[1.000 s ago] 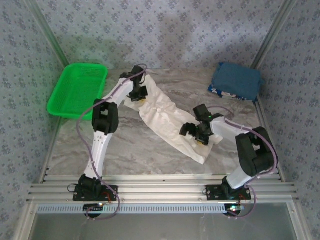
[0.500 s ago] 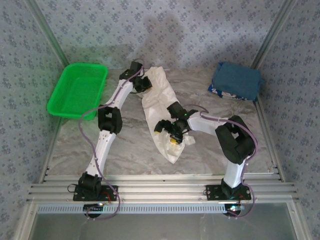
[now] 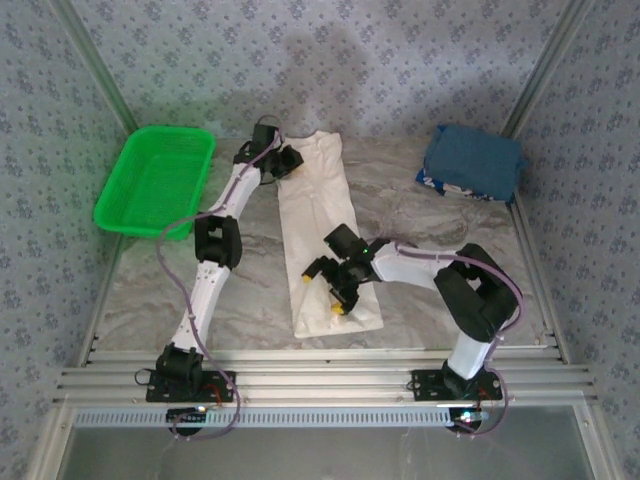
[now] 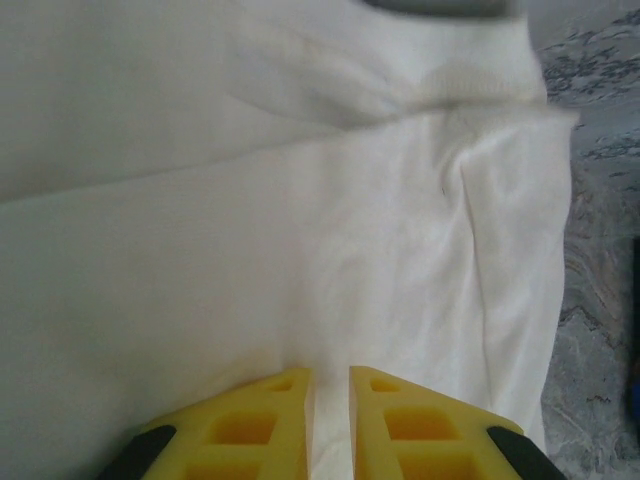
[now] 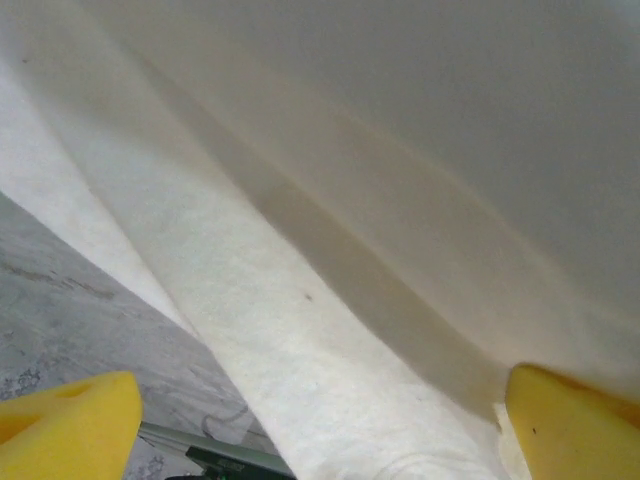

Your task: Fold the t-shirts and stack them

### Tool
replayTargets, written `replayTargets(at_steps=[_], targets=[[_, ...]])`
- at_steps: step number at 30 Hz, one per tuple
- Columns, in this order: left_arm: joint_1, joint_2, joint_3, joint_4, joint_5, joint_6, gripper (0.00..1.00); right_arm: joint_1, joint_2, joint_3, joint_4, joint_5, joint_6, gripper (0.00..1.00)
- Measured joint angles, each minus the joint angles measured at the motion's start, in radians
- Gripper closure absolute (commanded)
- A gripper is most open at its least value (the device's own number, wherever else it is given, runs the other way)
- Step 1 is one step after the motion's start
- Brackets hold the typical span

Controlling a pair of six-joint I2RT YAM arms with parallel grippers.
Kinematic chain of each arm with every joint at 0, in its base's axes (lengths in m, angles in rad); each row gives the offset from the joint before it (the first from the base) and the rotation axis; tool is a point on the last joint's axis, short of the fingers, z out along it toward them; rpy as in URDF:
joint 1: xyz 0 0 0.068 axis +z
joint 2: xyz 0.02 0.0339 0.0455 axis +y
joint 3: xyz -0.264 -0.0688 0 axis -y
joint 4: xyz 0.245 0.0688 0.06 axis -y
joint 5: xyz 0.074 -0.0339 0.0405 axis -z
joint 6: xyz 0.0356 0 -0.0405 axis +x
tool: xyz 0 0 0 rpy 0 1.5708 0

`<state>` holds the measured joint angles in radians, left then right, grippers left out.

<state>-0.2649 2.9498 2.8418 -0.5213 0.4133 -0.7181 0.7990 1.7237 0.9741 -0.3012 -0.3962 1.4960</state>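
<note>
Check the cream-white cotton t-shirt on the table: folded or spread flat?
Folded lengthwise, not spread: the cream-white cotton t-shirt lies as one long narrow strip, and the right wrist view shows layered edges. It is not yet folded short.

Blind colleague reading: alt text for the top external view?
A cream-white t-shirt lies folded into a long strip, the left gripper at its far end, the right gripper near its front. Blue t-shirt far right, green basket far left.

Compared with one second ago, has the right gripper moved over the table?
Yes. The right gripper has moved left, further from the dark blue t-shirt and closer to the green basket.
</note>
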Motion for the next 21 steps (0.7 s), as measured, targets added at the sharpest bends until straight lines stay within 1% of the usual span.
replayTargets(at_steps=[2,3,5,7,10,14,17,19,21], targets=[[0.002,0.0,0.0,0.003,0.004,-0.002,0.82,0.021,-0.009,-0.006,0.002,0.009,0.042,0.03],[0.002,0.0,0.0,0.005,0.01,-0.001,0.78,0.029,-0.011,-0.007,0.0,0.012,0.056,0.02],[0.001,0.0,0.0,0.012,0.026,-0.001,0.64,0.032,-0.016,-0.006,-0.015,0.018,0.063,0.02],[0.001,-0.001,0.005,0.026,0.055,-0.002,0.45,0.021,-0.029,-0.005,-0.035,0.024,0.059,0.02],[0.001,-0.022,0.005,0.024,0.082,-0.01,0.28,-0.008,-0.061,0.032,-0.101,0.028,0.019,0.01],[0.01,-0.087,-0.008,-0.035,0.108,-0.026,0.21,-0.058,-0.143,0.143,-0.214,0.032,-0.106,0.01],[0.031,-0.198,-0.018,-0.113,0.114,-0.016,0.18,-0.109,-0.246,0.231,-0.302,0.043,-0.247,0.01],[0.047,-0.308,-0.019,-0.183,0.113,0.01,0.18,-0.177,-0.327,0.265,-0.345,0.027,-0.36,0.01],[0.061,-0.438,-0.02,-0.254,0.103,0.042,0.18,-0.266,-0.374,0.29,-0.409,-0.006,-0.481,0.01]])
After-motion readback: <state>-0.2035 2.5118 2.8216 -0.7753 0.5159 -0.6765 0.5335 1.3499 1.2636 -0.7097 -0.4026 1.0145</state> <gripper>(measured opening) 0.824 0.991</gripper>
